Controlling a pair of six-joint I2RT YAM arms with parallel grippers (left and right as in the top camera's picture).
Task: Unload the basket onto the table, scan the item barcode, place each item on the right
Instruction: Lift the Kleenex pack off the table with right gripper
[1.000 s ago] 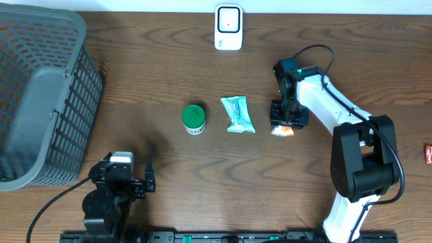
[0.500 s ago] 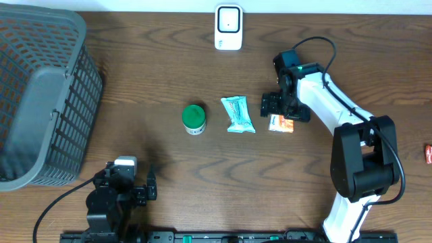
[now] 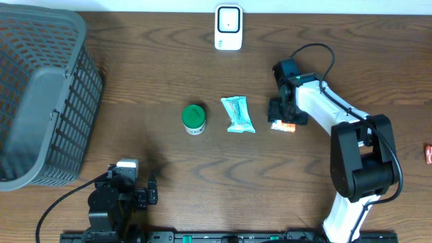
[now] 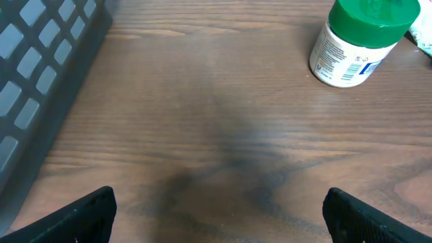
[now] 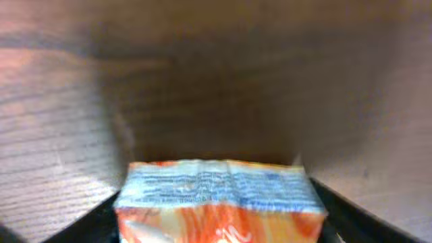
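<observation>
A small orange and white box (image 3: 285,125) lies on the table right of centre. My right gripper (image 3: 283,113) points down over it. In the right wrist view the box (image 5: 219,202) fills the gap between the black fingers (image 5: 101,219), which are closing around it. The white barcode scanner (image 3: 228,27) stands at the table's far edge. My left gripper (image 3: 143,192) rests near the front edge, and in the left wrist view that gripper (image 4: 219,216) is wide open with only bare wood between its fingertips.
A green-lidded white jar (image 3: 194,119) (image 4: 358,40) and a teal packet (image 3: 237,114) lie mid-table. A grey mesh basket (image 3: 40,101) (image 4: 40,81) fills the far left. A small red item (image 3: 428,154) sits at the right edge.
The right gripper opened wide above the box half a second ago and is now closing in on it. The left arm drew back slightly toward the front edge.
</observation>
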